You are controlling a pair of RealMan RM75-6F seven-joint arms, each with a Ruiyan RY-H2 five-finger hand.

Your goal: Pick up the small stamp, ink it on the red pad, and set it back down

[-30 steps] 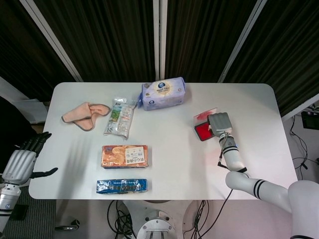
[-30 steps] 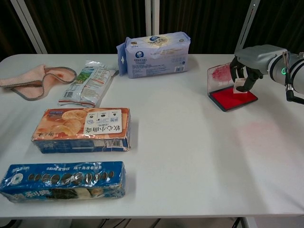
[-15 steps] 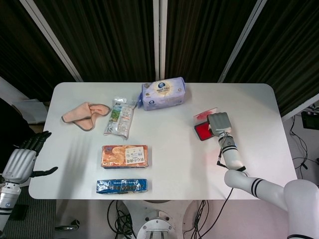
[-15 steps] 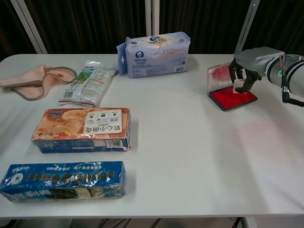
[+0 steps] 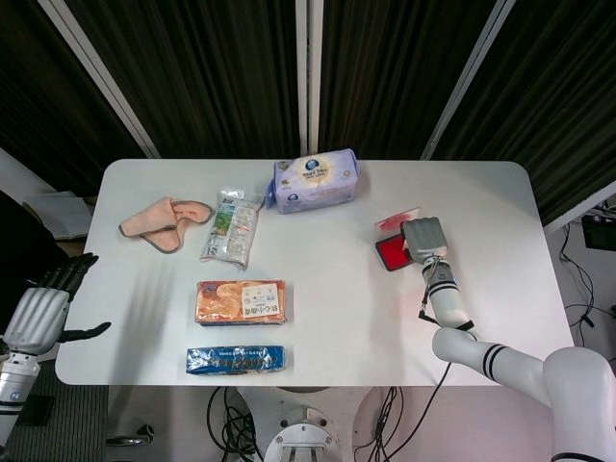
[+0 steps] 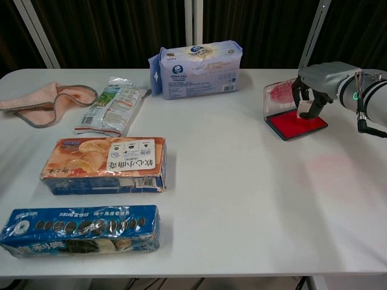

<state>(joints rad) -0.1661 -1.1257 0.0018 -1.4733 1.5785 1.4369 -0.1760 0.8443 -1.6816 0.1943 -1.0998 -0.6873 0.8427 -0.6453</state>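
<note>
The red ink pad (image 6: 295, 124) lies open at the table's right side, its clear lid (image 6: 278, 93) standing up behind it; in the head view the pad (image 5: 391, 252) shows beside the hand. My right hand (image 6: 315, 80) hovers over the pad and pinches the small stamp (image 6: 305, 108), a pale block whose lower end sits at the pad's surface. From the head view the right hand (image 5: 424, 238) covers the stamp. My left hand (image 5: 43, 306) hangs off the table's left edge with fingers spread, holding nothing.
A pink cloth (image 6: 43, 101), a snack pouch (image 6: 113, 107), a tissue pack (image 6: 197, 68), a biscuit box (image 6: 106, 163) and a blue cookie sleeve (image 6: 80, 229) fill the left and middle. A faint red smear (image 6: 335, 163) marks the white tabletop (image 6: 254, 199) in front of the pad.
The right hand with the stamp has shifted slightly downward over the pad. The left hand has not moved.
</note>
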